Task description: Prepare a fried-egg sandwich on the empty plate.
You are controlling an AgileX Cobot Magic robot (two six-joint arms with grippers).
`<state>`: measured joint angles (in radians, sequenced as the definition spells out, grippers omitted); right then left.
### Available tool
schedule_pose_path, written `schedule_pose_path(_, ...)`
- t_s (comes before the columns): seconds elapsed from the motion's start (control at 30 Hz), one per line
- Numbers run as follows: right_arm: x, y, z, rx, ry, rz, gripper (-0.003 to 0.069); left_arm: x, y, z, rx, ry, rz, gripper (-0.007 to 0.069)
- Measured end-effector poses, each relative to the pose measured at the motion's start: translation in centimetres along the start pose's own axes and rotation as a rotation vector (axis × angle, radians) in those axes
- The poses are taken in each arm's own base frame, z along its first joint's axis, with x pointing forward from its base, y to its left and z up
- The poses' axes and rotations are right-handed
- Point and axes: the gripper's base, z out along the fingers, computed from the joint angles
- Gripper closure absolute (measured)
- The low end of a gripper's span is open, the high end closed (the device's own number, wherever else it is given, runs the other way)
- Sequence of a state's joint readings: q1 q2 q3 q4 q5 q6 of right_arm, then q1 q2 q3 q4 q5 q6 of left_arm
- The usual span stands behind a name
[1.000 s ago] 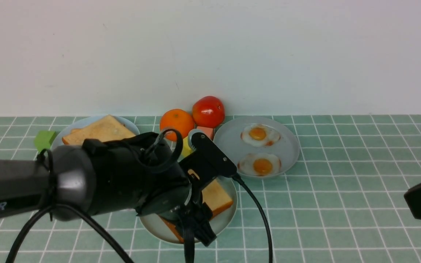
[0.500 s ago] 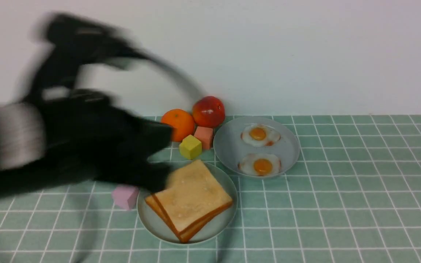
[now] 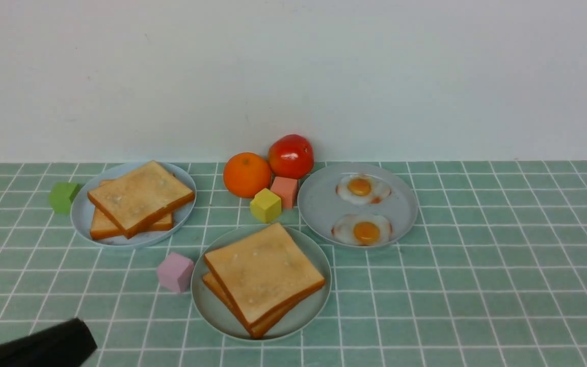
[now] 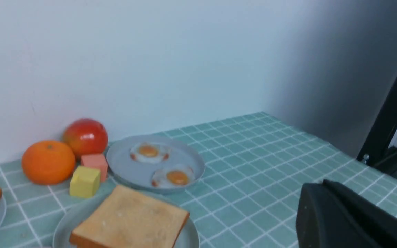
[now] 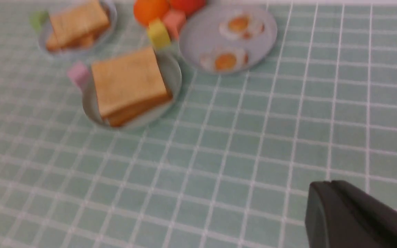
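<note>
Reading this as done or very nearly: two square golden-brown toast slices [image 3: 263, 275] sit stacked on the round pale mint-green plate [image 3: 211, 312], front centre of the green tiled tabletop [image 3: 477, 285]. The top slice is twisted slightly off the lower one, so a lower corner pokes out. Can't confirm the filling: no white or yolk shows at any edge of the stack in any view, so the glossy white toy fried egg inside is my assumption, not something seen. Two more toy fried eggs [image 3: 365, 230] lie on the grey-blue plate [image 3: 319, 204] just behind and to the right. Another grey-blue plate [image 3: 82, 214] on the left carries two spare toast slices [image 3: 140, 196]. My left gripper [image 4: 322, 206] is closed on nothing, well clear of the stack; my right gripper [image 5: 329, 203] is also closed and empty over bare tiles. If the egg's in there, I judge nothing is left; if not, the top slice has to come off.
</note>
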<state>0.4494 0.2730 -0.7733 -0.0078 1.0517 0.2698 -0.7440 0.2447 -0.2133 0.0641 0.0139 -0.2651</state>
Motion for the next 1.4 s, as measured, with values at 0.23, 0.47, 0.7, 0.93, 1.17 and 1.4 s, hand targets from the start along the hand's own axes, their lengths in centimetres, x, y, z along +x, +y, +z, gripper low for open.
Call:
schedule_pose_path(0.23,1.6,-0.6,3.1,-0.009,-0.073,0.136,0.0657,1.2,0.3,0.0,-0.009,0.042,0.0,0.0638)
schedule_pose_path(0.47,3.1,-1.0,4.9,0.008,-0.036,0.153,0.0655,1.7,0.4,0.0,-0.022,0.09,0.0,0.0638)
schedule_pose_path(0.7,3.8,-1.2,5.4,0.024,-0.002,0.151,0.0652,1.8,0.4,0.0,-0.026,0.106,0.0,0.0638)
schedule_pose_path(0.93,5.1,-2.8,6.3,0.192,-0.161,0.046,0.0673,2.0,0.5,0.0,-0.031,0.121,0.0,0.0638)
schedule_pose_path(1.17,11.3,-5.2,9.6,0.355,-0.264,0.031,0.0673,2.0,0.5,0.0,-0.031,0.125,0.0,0.0637)
schedule_pose_path(1.4,13.5,-6.0,10.7,0.378,-0.239,0.015,0.0673,2.0,0.5,0.0,-0.032,0.129,0.0,0.0632)
